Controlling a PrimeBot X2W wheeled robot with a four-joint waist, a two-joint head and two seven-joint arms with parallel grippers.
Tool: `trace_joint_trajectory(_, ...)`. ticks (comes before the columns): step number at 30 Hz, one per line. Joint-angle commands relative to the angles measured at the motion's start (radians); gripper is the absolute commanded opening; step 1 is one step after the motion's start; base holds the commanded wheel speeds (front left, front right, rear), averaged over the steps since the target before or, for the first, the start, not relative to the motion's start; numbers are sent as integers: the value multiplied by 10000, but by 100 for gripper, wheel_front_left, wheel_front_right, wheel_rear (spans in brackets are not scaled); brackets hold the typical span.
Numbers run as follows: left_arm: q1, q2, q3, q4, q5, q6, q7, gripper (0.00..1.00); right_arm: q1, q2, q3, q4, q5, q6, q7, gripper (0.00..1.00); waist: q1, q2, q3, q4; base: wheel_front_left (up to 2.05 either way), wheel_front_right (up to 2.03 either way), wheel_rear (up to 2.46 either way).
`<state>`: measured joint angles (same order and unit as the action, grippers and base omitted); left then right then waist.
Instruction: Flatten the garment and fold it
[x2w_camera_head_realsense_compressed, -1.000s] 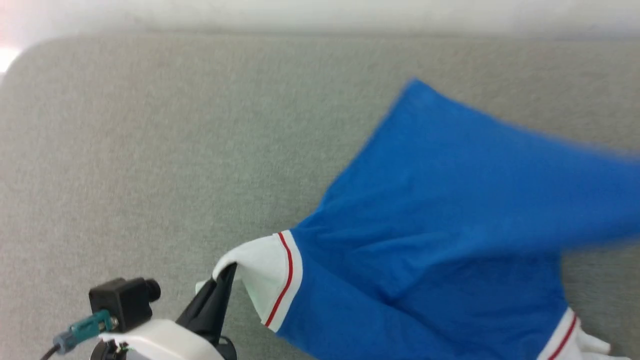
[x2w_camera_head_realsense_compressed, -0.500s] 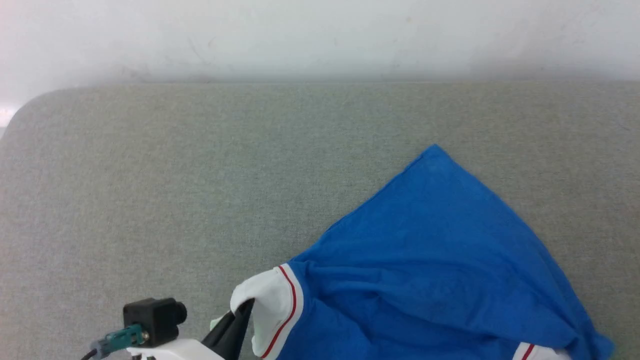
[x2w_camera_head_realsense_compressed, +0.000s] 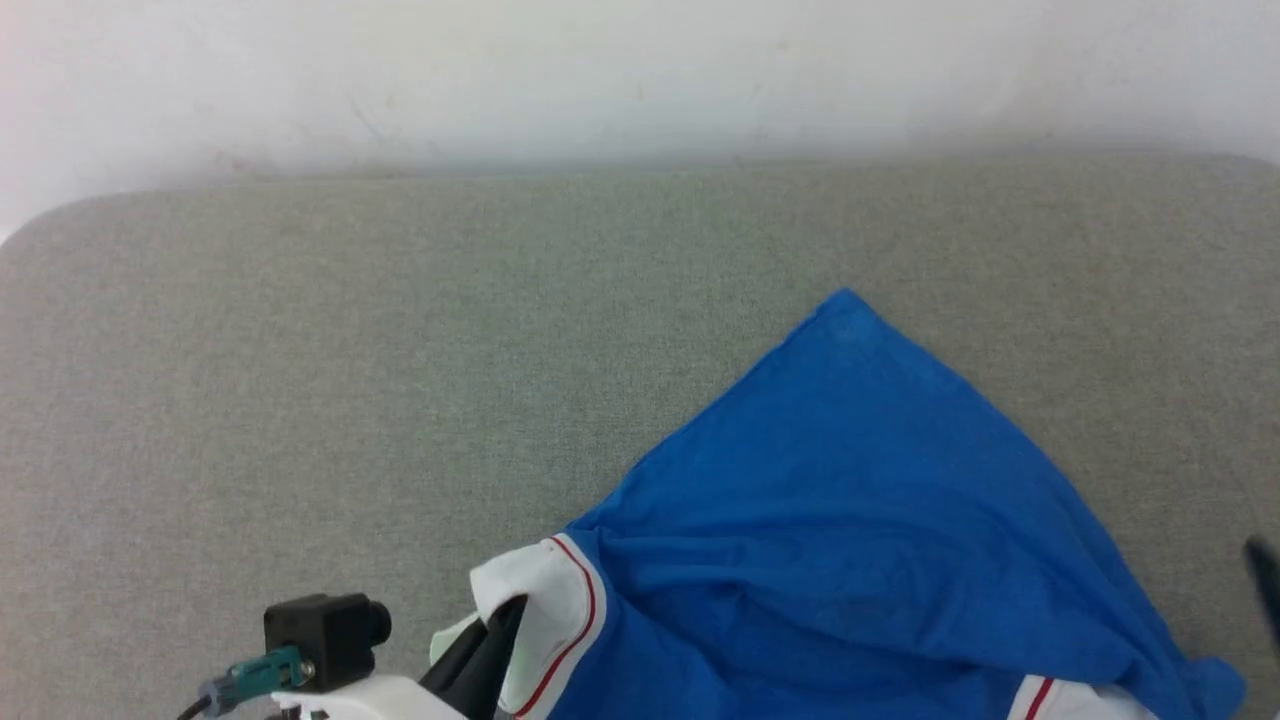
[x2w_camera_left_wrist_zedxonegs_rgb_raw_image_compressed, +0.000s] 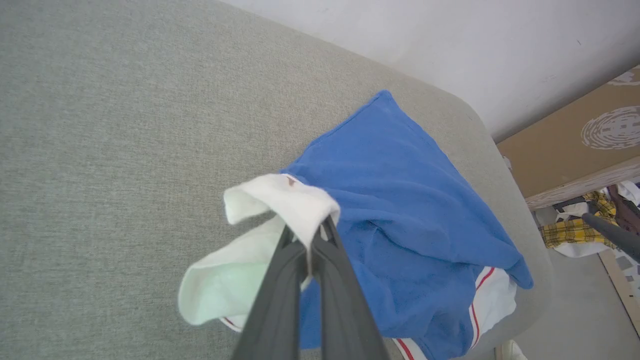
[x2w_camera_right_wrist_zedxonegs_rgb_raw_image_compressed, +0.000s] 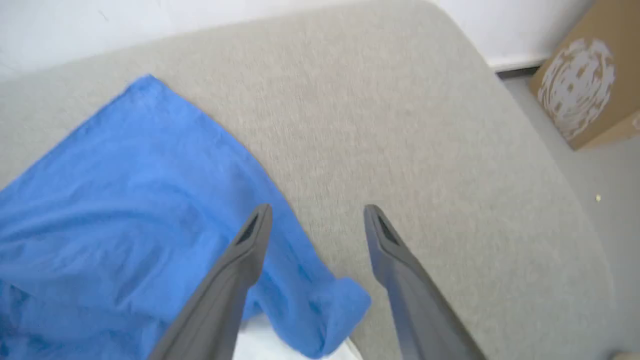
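Head view: the garment (x2w_camera_head_realsense_compressed: 860, 520) lies rumpled at five o'clock on the grey pad (x2w_camera_head_realsense_compressed: 400, 350), the left gripper (x2w_camera_head_realsense_compressed: 500, 620) at seven o'clock pinching its white sleeve (x2w_camera_head_realsense_compressed: 545, 580). Left wrist view: fingers (x2w_camera_left_wrist_zedxonegs_rgb_raw_image_compressed: 277, 290) pressed onto that sleeve. Right wrist view: the right gripper (x2w_camera_right_wrist_zedxonegs_rgb_raw_image_compressed: 317, 210) spread, empty, above the blue edge.

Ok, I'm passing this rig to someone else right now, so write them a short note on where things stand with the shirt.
Left gripper: shut on one white sleeve of the shirt.
Right gripper: open and empty, above the shirt's right edge.
Shirt: bunched and creased on the grey cushion, one blue corner pointing towards the wall, the other sleeve at the cushion's near edge.
Done: one sleeve gripped.
Left: probably take the other side with the right gripper, spread the shirt flat, then fold it.
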<state>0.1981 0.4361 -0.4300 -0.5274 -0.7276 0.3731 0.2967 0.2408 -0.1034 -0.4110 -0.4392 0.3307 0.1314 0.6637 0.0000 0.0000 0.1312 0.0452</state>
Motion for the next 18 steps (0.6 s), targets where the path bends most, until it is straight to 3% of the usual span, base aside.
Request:
trace_joint_trajectory(1, -167, -49, -14, -31, 124, -68, -75, 0, -334, -153, -19, -184, 37, -7, 95, 100, 0, 0, 329, 191, 0, 0, 0)
trace_joint_trajectory(7, -798, -268, -227, -61, 295, -306, -209, 0, -2853, -1142, 536, -884, -38, -7, 1266, 100, 0, 0, 1221, 741, 0, 0, 0)
trace_joint_trajectory(18, -1825, -720, -694, -5, 625, -635, -380, 0, -6338, -2267, 3381, 2089, -507, -7, 2612, 100, 0, 0, 2853, 1905, 0, 0, 0)
